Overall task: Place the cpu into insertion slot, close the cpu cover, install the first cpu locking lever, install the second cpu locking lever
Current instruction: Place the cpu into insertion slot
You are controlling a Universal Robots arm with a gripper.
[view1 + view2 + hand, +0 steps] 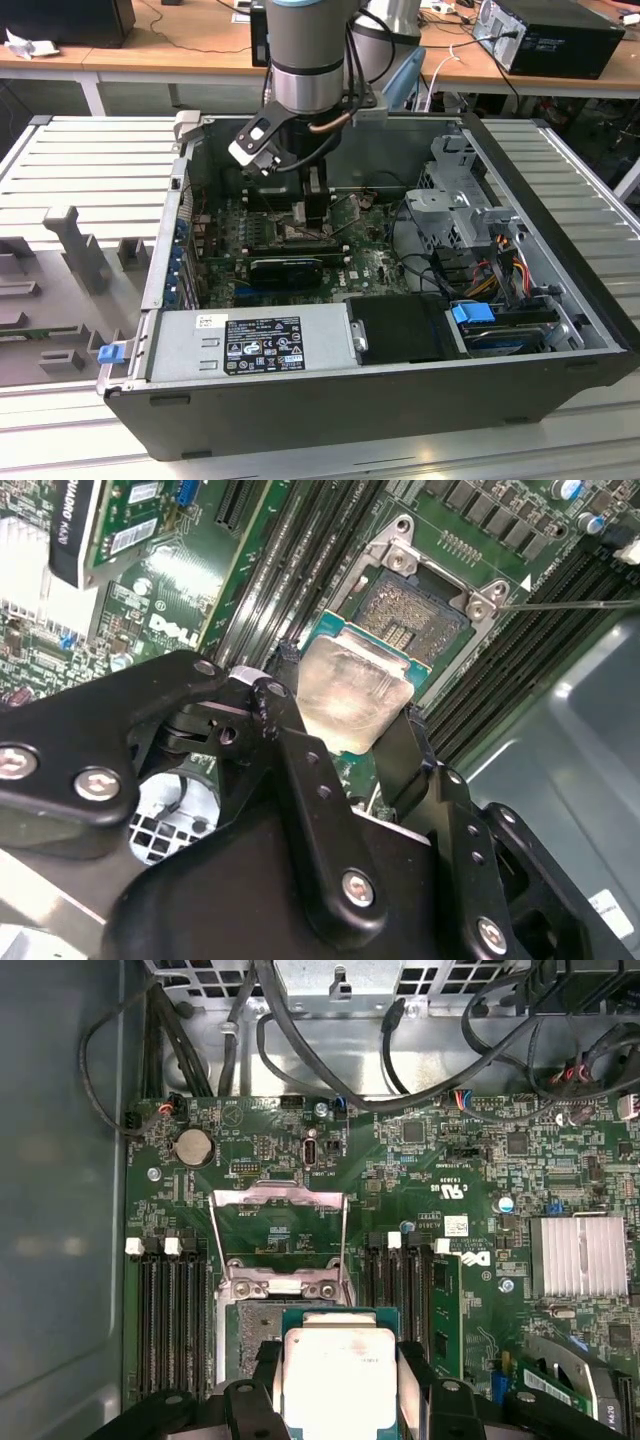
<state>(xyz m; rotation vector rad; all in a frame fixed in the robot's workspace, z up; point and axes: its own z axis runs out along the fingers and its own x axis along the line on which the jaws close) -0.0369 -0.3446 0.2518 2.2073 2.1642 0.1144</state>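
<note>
My gripper (345, 725) is shut on the cpu (355, 692), a pale square chip pinched by its two side edges between the black fingers (400, 755). In the first wrist view the cpu (338, 1375) hangs just over the insertion slot (248, 1328), covering part of it. The slot's dark, silver-rimmed centre (415, 620) lies bare beyond the chip. Past the slot the cpu cover (280, 1200) is swung open, with green board showing through its window. A thin lever rod (570, 604) sticks out beside the slot. In the exterior view the gripper (312, 212) reaches down onto the motherboard (370, 255).
The open PC case (560, 350) walls in the board. Long black RAM slots (165, 1320) flank the socket on both sides. A finned heatsink (582, 1255) and an expansion card (285, 270) sit nearby. Cables (300, 1060) cross above the board; power supply (250, 345) and drive cage (455, 200) stand around it.
</note>
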